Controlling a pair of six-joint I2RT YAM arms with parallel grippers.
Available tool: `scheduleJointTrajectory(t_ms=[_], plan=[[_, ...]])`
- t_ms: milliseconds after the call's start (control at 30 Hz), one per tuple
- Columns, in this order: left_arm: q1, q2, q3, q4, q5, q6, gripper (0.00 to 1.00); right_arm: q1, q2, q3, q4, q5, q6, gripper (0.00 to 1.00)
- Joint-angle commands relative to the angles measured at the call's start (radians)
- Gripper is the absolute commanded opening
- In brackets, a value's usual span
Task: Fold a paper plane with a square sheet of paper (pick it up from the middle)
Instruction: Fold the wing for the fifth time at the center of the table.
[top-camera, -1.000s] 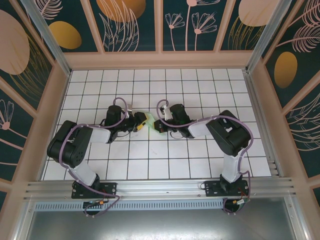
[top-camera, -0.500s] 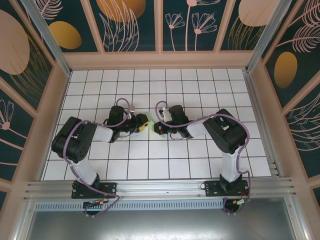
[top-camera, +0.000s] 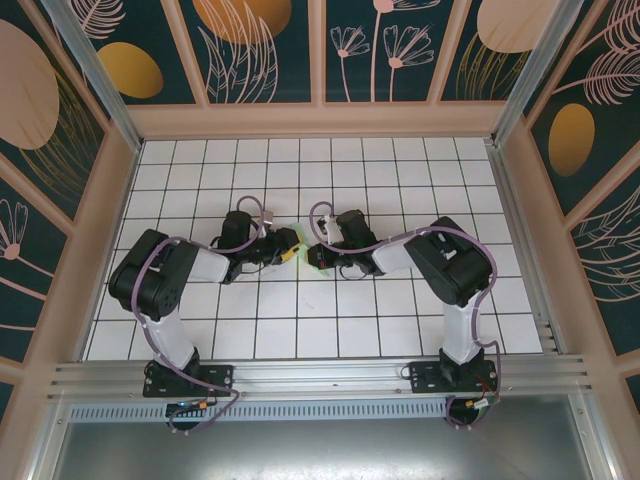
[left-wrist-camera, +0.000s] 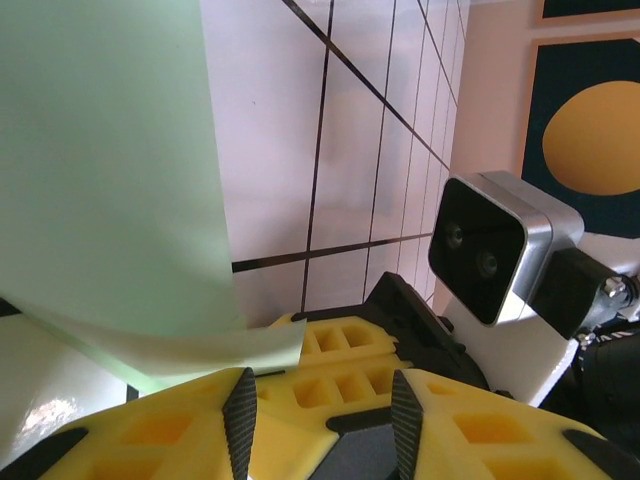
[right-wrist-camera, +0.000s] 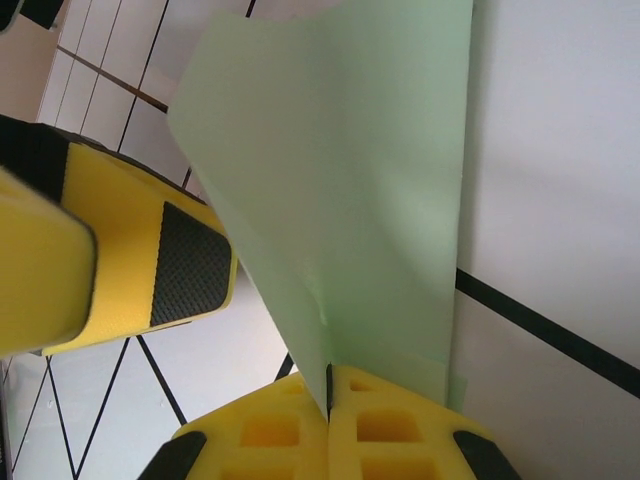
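Observation:
The pale mint-green paper (top-camera: 291, 241), folded into layers, is lifted off the table at the middle between both grippers. In the right wrist view the paper (right-wrist-camera: 340, 180) rises from my right gripper (right-wrist-camera: 328, 405), whose yellow fingers are pressed shut on its lower edge. My left gripper (left-wrist-camera: 320, 400) stands open just beside it, with one flap of the paper (left-wrist-camera: 100, 150) lying over the right gripper's fingers. One left finger pad (right-wrist-camera: 190, 265) shows to the left of the sheet, apart from it. In the top view the left gripper (top-camera: 282, 248) and the right gripper (top-camera: 312, 253) nearly touch.
White grid tiles (top-camera: 300, 320) cover the table, with patterned walls (top-camera: 320, 50) on three sides. Both arms are bent inward towards the centre. The right wrist camera (left-wrist-camera: 490, 250) sits close in front of the left gripper.
Both arms have drawn in a little, and the two grippers now sit closer together at the paper. The paper stays in the right gripper.

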Motion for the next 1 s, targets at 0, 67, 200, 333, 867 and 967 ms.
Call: scheduleJointTrajectory(t_ms=[0, 67, 200, 333, 867, 967], plan=[[-0.007, 0.026, 0.025, 0.050, -0.003, -0.010, 0.41, -0.006, 0.022, 0.019, -0.023, -0.012, 0.005, 0.00], [-0.007, 0.039, 0.028, 0.050, -0.004, -0.010, 0.40, -0.007, 0.021, 0.020, -0.026, -0.012, 0.004, 0.00], [-0.007, 0.053, 0.028, 0.052, -0.005, -0.008, 0.40, -0.006, 0.022, 0.020, -0.032, -0.008, 0.006, 0.00], [-0.007, 0.062, 0.032, 0.050, -0.008, -0.003, 0.40, -0.006, 0.025, 0.019, -0.029, -0.008, 0.015, 0.00], [-0.008, 0.109, 0.045, 0.030, -0.006, 0.004, 0.37, -0.011, 0.028, 0.020, -0.030, -0.013, 0.071, 0.00], [-0.007, 0.115, 0.047, 0.016, -0.010, 0.007, 0.36, -0.011, 0.027, 0.030, -0.042, -0.025, 0.071, 0.01]])
